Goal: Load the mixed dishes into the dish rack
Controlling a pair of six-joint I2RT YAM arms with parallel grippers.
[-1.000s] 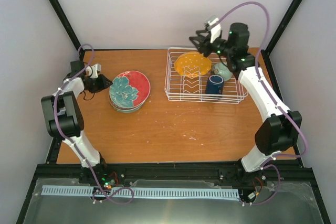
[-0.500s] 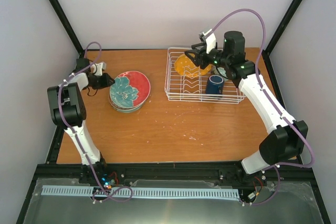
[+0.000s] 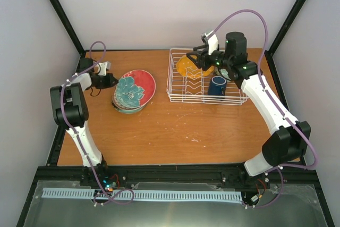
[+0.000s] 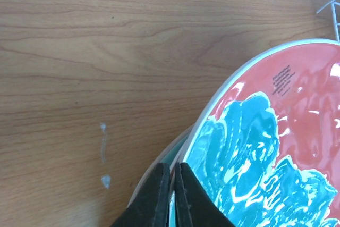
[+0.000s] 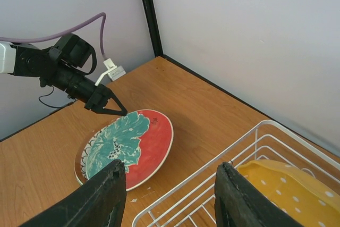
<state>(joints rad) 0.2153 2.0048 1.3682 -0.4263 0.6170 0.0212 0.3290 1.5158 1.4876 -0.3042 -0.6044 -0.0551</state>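
My left gripper (image 3: pixel 113 81) is shut on the left rim of the red plate with teal flower (image 3: pixel 136 89), which is tilted up off the stack. In the left wrist view the gripper (image 4: pixel 172 169) pinches that rim and the plate (image 4: pixel 276 142) fills the right side. Under it lie the white floral-patterned plate (image 5: pixel 86 150) and the pale teal bowl (image 3: pixel 125 107). The white dish rack (image 3: pixel 178 95) holds the orange-yellow dotted plate (image 3: pixel 187 67) and the dark blue mug (image 3: pixel 217 86). My right gripper (image 3: pixel 197 59) is open and empty above the rack's back left; the wrist view shows its gripper (image 5: pixel 172 195) wide apart. The pale green bowl is hidden behind the right arm.
Black frame posts (image 3: pixel 61 14) stand at the back corners, close to pale walls. A purple cable (image 3: pixel 95 49) loops by the left wrist. The rack's back left lies well below the right fingers.
My left gripper has moved onto the red plate's rim and tipped that edge up, shifting the plate slightly right. My right gripper came down and left over the rack, then held still.
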